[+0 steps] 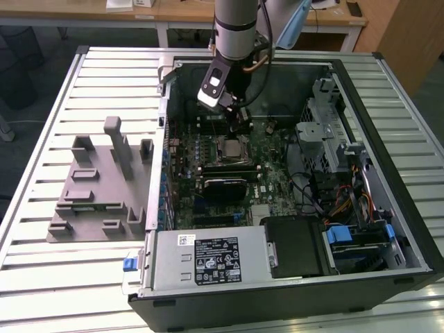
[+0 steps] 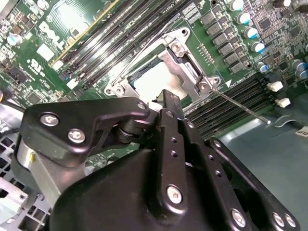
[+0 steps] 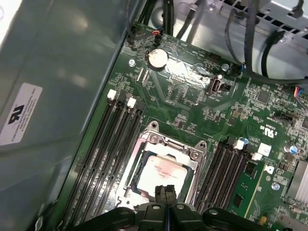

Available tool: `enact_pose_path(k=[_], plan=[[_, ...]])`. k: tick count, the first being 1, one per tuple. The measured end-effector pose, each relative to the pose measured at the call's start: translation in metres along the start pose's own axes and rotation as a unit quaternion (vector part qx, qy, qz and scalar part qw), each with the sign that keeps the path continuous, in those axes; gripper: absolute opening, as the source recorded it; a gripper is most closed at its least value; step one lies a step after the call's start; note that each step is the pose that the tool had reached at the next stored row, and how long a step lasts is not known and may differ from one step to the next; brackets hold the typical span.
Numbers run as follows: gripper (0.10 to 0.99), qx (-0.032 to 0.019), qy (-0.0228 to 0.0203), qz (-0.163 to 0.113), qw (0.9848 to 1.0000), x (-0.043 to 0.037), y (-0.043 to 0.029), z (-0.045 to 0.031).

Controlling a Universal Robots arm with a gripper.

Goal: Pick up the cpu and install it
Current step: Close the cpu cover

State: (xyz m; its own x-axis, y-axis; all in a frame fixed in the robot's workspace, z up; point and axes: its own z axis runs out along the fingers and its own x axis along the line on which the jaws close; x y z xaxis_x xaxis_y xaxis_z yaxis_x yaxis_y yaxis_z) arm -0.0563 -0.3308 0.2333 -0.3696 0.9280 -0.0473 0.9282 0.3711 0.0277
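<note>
Hovering just above the socket, the gripper (image 3: 166,191) has its two fingertips (image 3: 160,193) pressed together with nothing between them, so it is clenched and empty. The cpu (image 3: 161,171) lies flat in the socket frame (image 3: 198,154) on the motherboard (image 3: 192,96), its silvery top facing up and the metal frame bordering it on all sides. By the look of it the chip is already seated rather than waiting to be picked up. In the first wrist view the closed fingertips hang over the edge of the cpu nearest the arm, so the chip lies directly below and slightly ahead of the gripper, very near it; whether they touch cannot be told. The cpu is close to square and offers no real long axis, and its sides run parallel to the memory slots (image 3: 110,144) flanking the socket. In the exterior view the gripper (image 1: 239,128) reaches down into the open computer case (image 1: 277,305), which lies on the table (image 1: 69,277) towards the exterior view's right edge, with a grey fixture (image 1: 90,201) right beside it on the exterior view's left.
</note>
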Motion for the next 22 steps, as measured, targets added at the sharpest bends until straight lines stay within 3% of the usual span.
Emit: enact_pose_path(k=[7, 13, 17, 22], plan=[[0.106, -0.0015, 0.0008, -0.031, 0.9995, 0.0, 0.0, 0.0002], [0.106, -0.003, 0.0017, -0.063, 0.998, 0.0, 0.0, 0.0004], [0.106, -0.0045, 0.0026, -0.094, 0.9955, 0.0, -0.0001, 0.0007], [0.106, -0.0066, 0.0038, -0.139, 0.9902, 0.0001, -0.0001, 0.0012]])
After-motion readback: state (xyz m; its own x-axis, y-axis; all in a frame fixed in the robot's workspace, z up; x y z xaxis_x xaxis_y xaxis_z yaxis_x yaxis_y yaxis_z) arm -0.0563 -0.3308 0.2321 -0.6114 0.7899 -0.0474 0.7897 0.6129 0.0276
